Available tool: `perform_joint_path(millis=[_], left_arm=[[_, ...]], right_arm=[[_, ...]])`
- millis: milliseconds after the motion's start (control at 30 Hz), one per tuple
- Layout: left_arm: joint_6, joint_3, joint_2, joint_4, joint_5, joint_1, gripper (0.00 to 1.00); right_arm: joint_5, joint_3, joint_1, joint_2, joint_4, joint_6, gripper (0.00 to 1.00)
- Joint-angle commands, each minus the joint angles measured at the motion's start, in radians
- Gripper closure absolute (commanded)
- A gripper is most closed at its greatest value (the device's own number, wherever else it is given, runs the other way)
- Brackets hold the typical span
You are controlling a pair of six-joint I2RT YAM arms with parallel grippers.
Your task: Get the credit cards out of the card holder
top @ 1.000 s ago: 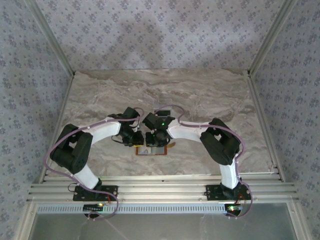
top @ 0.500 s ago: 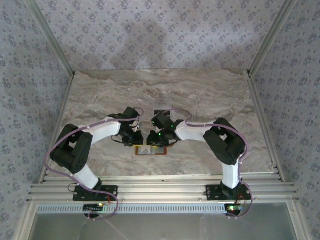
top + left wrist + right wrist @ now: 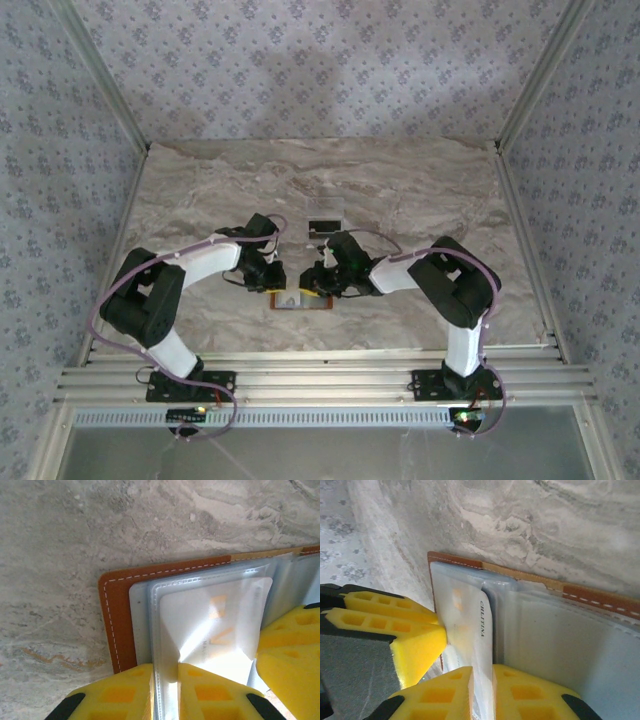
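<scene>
Right gripper (image 3: 483, 692) has swung toward 3 o'clock, clamped on the whitish card (image 3: 470, 630); left gripper (image 3: 165, 692) pinches the card holder (image 3: 117, 615) by its clear sleeve.

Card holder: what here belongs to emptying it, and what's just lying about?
For the job:
- card holder
- whitish card
- left claw, pinching the holder's clear sleeve
- right claw, pinching the card

Lying about:
- small pale item with a dark strip, on the table beyond the claws
</scene>
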Motion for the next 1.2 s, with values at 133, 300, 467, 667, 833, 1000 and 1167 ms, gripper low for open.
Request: perform_joint_path(millis=[133,300,467,667,833,1000,1167], left_arm=[[0.008,-0.016,0.053,-0.028,-0.047,0.0,0.82],[0.008,-0.013,0.054,-0.03,-0.048,0.0,0.82],[0.005,-0.014,0.056,-0.027,-0.042,-0.001,0.82],[0.005,-0.015,0.054,-0.026,-0.04,-0.001,0.82],[0.005,-0.014,0.054,-0.024,-0.036,-0.002,0.82],[0.004,-0.012,0.059,-0.019,-0.031,-0.002,0.82],[0.006,-0.005,0.051,-0.03,-0.04,-0.001,0.82]], right_arm=[[-0.059,-0.042,-0.012,0.0,0.227,0.042,0.83],[-0.082,-0.03,-0.004,0.025,0.261,0.045,0.82],[-0.078,-0.017,0.006,0.048,0.246,0.041,0.82],[-0.061,-0.007,0.014,0.046,0.198,0.012,0.82],[-0.114,0.007,0.028,0.062,0.269,0.027,0.83],[-0.099,0.036,0.048,0.046,0.198,-0.029,0.85],[-0.087,0.017,0.04,0.037,0.204,-0.02,0.9]])
